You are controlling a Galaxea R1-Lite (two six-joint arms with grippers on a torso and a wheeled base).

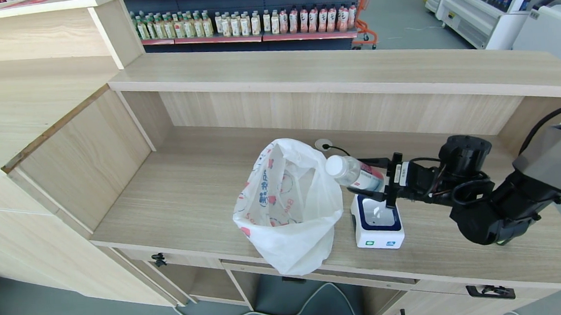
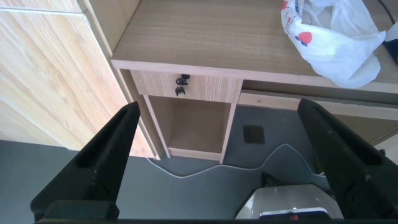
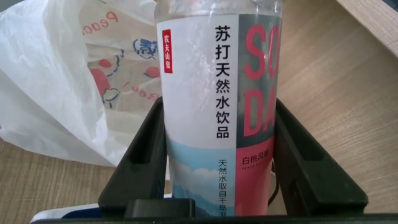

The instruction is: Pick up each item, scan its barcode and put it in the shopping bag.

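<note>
Two fingers of the right tool [image 3: 217, 193] clamp the bottle [image 3: 217, 106] at its label in the right wrist view. The head view adds that it hangs tilted above the scanner [image 1: 378, 222], cap beside the shopping bag [image 1: 289, 206]. The left tool [image 2: 221, 155] stands apart, low before the worktop [image 2: 205, 37].

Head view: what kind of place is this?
Probably a small shop's checkout: shelves of bottled drinks at the back, a glass-fronted chiller, and a barcode scanner beside the shopping bag on the wooden counter.
</note>
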